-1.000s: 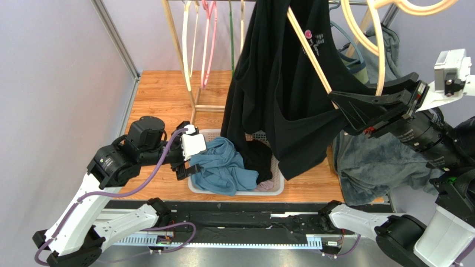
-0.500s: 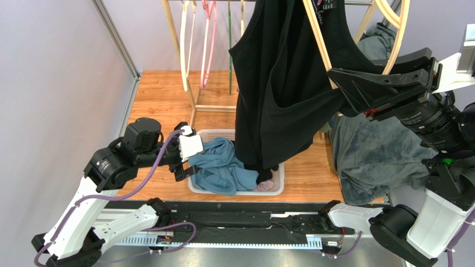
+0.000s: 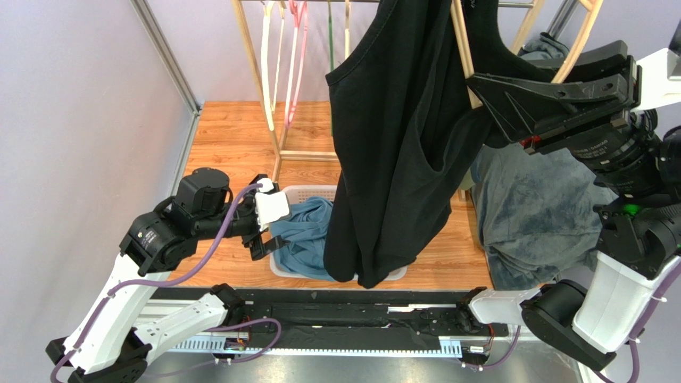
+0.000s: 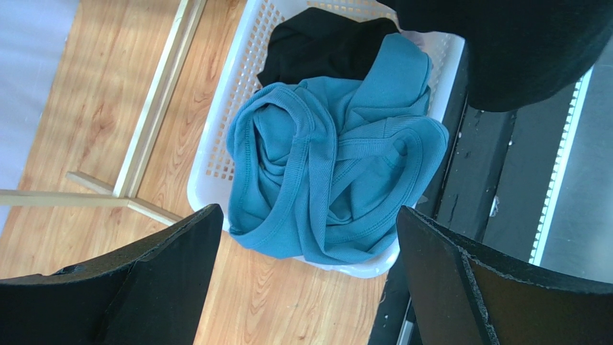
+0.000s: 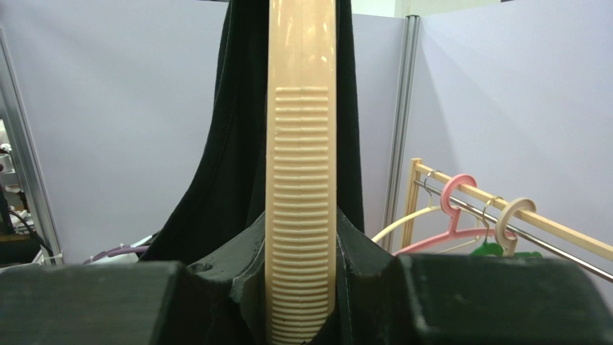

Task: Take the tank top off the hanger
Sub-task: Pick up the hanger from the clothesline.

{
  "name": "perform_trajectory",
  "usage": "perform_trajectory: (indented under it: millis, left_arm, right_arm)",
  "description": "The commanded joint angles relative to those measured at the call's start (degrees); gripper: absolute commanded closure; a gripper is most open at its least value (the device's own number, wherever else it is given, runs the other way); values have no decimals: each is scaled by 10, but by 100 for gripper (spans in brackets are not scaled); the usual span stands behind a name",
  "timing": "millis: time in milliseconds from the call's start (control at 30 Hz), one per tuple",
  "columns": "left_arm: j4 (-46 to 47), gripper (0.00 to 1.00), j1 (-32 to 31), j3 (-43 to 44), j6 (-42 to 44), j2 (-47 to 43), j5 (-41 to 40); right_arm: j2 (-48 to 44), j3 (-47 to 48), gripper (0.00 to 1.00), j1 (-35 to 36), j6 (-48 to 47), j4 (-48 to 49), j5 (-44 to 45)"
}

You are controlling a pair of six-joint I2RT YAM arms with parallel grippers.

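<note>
A black tank top (image 3: 400, 144) hangs on a cream hanger (image 3: 463, 48), high over the table's middle. My right gripper (image 3: 487, 100) is shut on the hanger's ribbed arm (image 5: 301, 180), and the black fabric (image 5: 230, 144) drapes behind it. The top's hem hangs in front of the white basket (image 3: 281, 270). My left gripper (image 3: 270, 217) stands open beside the basket's left end, holding nothing. In the left wrist view this gripper (image 4: 306, 215) hovers over a teal garment (image 4: 331, 165) in the basket (image 4: 216, 144).
A wooden rack (image 3: 272, 72) at the back carries cream and pink hangers (image 3: 300, 56). A grey blanket (image 3: 535, 207) is heaped at the right. A dark garment (image 4: 324, 36) lies under the teal one. A metal post (image 3: 164, 56) borders the left side.
The right gripper has raised the hanger and turned it steeper. The tank top now hangs straighter, and its hem has swung forward out of the basket. The left arm has barely moved.
</note>
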Motion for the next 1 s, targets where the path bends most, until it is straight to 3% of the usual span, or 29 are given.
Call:
perform_trajectory:
  millis: [0, 600, 967]
  left_arm:
    - [10, 1, 5, -1, -15, -6, 22]
    - [17, 1, 17, -22, -17, -30, 41]
    - [19, 1, 20, -21, -19, -30, 54]
  right_arm:
    - [25, 19, 100, 2, 36, 92, -9]
    - [145, 88, 100, 2, 124, 197, -32]
    - [192, 67, 100, 30, 174, 262, -53]
